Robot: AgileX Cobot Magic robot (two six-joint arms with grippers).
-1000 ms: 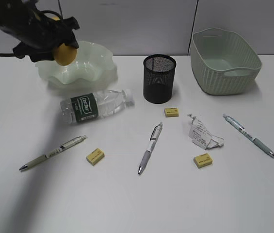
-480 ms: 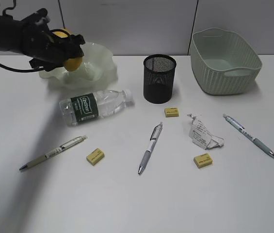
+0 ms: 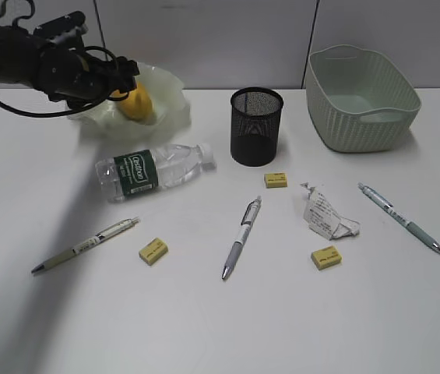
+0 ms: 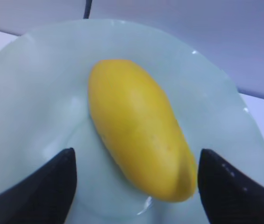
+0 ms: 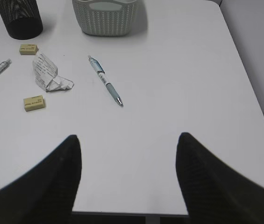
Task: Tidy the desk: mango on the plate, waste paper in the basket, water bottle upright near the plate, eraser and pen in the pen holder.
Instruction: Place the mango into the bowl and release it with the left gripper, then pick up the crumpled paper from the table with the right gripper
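Since the earlier exterior frame, the left end effector (image 4: 134,179) has come down from above the dish's near rim to its bowl, and the smooth oval yellow-orange mango (image 4: 139,128) has passed from its grip onto the translucent pale green plate with the wavy ruffled rim (image 4: 225,107).

Left end effector: fingers spread wide, one on each side of the mango and clear of it; nothing held. The mango lies on its side in the plate's hollow. In the exterior view the arm hangs over the plate's left half at the back left of the white tabletop (image 3: 204,327).

Right end effector (image 5: 129,172): fingers standing apart, nothing between them, poised over bare tabletop at the right front.

Outward from the plate: the small clear plastic water bottle with dark green label (image 3: 153,170) lies on its side just in front of it. The black wire-mesh pen holder (image 3: 255,126) and the pale green woven-texture basket (image 3: 361,97) stand empty further right. Three pens, three yellow erasers and the crumpled white waste paper (image 3: 325,214) remain loose.

Judgement: the mango step is complete bar withdrawal. The next move calls for lifting the left arm straight up, clear of the rim, then gripping the bottle across its body to stand it upright.
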